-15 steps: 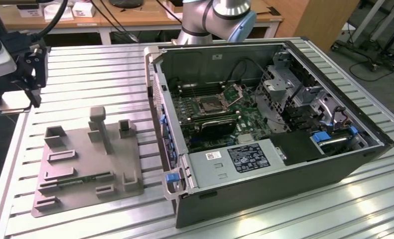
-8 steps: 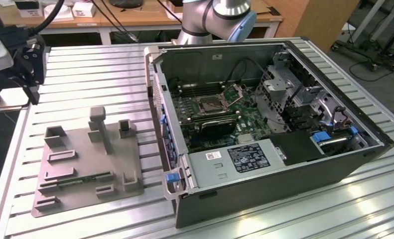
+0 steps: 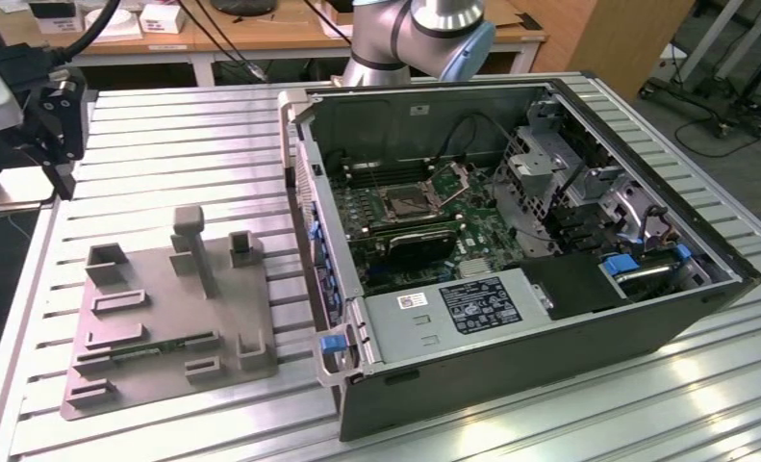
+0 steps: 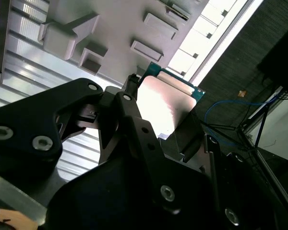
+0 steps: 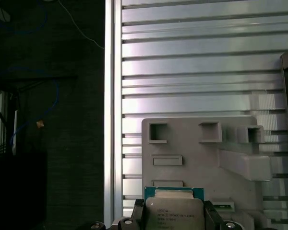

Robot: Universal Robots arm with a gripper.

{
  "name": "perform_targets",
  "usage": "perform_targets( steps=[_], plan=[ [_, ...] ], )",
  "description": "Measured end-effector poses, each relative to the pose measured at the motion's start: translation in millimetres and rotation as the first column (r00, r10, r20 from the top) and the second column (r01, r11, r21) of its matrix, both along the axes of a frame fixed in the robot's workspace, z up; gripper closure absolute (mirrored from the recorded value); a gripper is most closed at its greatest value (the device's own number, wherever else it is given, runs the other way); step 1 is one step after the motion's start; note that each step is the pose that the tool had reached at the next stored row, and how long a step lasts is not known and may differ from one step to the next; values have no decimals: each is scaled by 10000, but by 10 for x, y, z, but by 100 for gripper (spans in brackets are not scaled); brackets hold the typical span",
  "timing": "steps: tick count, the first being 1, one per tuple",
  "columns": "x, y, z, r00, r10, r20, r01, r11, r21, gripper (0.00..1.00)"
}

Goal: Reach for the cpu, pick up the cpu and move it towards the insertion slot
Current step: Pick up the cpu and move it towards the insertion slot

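The cpu (image 5: 174,213) is a small square chip with a silvery top and a green rim, and my gripper (image 5: 174,218) is shut on it with a black finger on each side. In the second wrist view the cpu (image 4: 169,103) sits tilted in my gripper (image 4: 163,115). In the exterior view my gripper (image 3: 27,183) holds the cpu (image 3: 15,194) in the air at the far left, by the table's edge. The insertion slot (image 3: 406,200) is a silver-framed socket on the green board inside the open computer case (image 3: 521,366), near the exterior view's middle, its latch (image 3: 455,178) raised.
A grey tray (image 3: 162,289) with raised blocks and recesses lies on the ribbed metal table (image 3: 162,125) between my gripper and the case; a green memory stick (image 3: 149,348) rests in it. The case's upright wall (image 3: 306,192) faces the tray. The arm's base (image 3: 418,38) stands behind.
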State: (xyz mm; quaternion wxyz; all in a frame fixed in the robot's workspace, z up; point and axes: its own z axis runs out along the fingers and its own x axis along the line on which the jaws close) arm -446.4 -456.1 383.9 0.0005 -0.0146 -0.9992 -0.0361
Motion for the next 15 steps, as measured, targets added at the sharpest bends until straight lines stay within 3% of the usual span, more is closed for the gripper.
perform_targets(
  steps=[15],
  plan=[
    [71, 0, 0, 10000, 0, 0, 0, 10000, 1, 45]
  ],
)
